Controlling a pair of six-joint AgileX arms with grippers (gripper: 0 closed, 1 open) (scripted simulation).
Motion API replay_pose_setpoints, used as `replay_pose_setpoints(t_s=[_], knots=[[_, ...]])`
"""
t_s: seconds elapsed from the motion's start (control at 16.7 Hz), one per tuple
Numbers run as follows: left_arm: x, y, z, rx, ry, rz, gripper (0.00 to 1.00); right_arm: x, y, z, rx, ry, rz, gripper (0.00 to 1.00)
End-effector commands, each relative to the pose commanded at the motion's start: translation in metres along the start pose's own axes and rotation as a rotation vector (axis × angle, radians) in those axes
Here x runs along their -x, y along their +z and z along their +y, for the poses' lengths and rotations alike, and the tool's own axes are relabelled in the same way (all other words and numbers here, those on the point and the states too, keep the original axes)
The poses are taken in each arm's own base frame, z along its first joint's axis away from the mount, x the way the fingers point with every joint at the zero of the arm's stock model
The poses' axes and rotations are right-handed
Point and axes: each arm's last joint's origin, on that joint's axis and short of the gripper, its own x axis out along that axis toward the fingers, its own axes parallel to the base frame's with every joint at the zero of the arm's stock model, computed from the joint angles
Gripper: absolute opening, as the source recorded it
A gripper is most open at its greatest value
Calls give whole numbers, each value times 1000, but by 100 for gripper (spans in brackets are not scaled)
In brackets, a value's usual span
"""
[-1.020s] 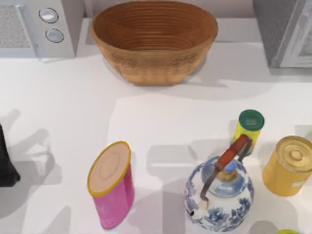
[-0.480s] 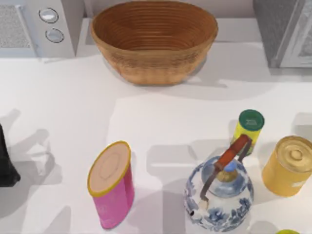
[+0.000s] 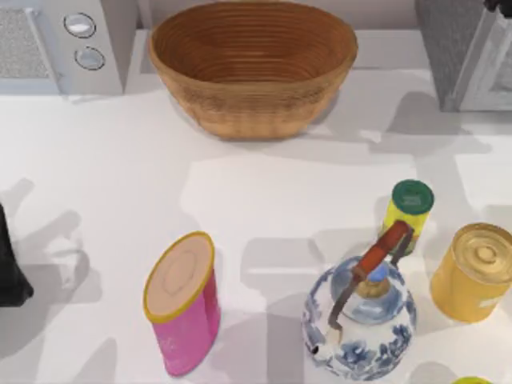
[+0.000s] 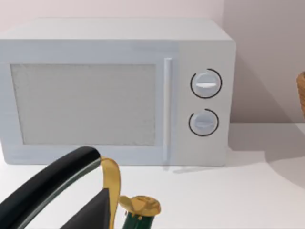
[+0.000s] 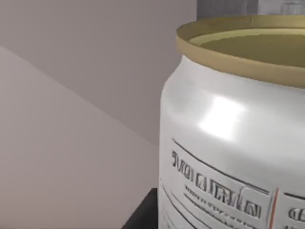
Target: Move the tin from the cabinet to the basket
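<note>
Whether the right claw is wide, narrow or closed on anything cannot be told. Its wrist camera sits hard against the small white-labelled tin with the dull gold rim (image 5: 238,138), cut off at the side and below. A dark sliver under the tin is too cropped to identify. Behind the rim is a strip of the large grey speckled cabinet (image 5: 226,7); the tin is not inside it. From above, the cabinet (image 3: 452,48) stands at the bench's (image 3: 264,208) far right corner, cropped. The brown woven wicker basket (image 3: 240,112) sits far centre, well apart. The left arm (image 3: 10,276) rests at the left edge, mostly out of frame, its claw's state unreadable.
</note>
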Motion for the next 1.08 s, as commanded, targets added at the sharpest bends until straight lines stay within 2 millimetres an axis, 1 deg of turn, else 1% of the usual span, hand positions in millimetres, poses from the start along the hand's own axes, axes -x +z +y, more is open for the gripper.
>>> replay_pose_setpoints(t_s=[0.12,0.18,0.3,0.42,0.54,0.6,0.72,0.84,1.08], knots=[[0,0,0,0,0,0,100,-43,0,40,3,0,11,0],[0,0,0,0,0,0,100,-63,-5,63,5,0,16,0],[0,0,0,0,0,0,100,-98,-22,109,10,0,27,0],[0,0,0,0,0,0,100,-122,-48,152,15,1,35,0],[0,0,0,0,0,0,100,-137,-74,190,18,1,39,0],[0,0,0,0,0,0,100,-142,-86,205,18,1,40,0],[0,0,0,0,0,0,100,-146,-104,228,15,1,38,0],[0,0,0,0,0,0,100,-148,-115,241,13,1,35,0],[0,0,0,0,0,0,100,-148,-117,244,12,1,35,0]])
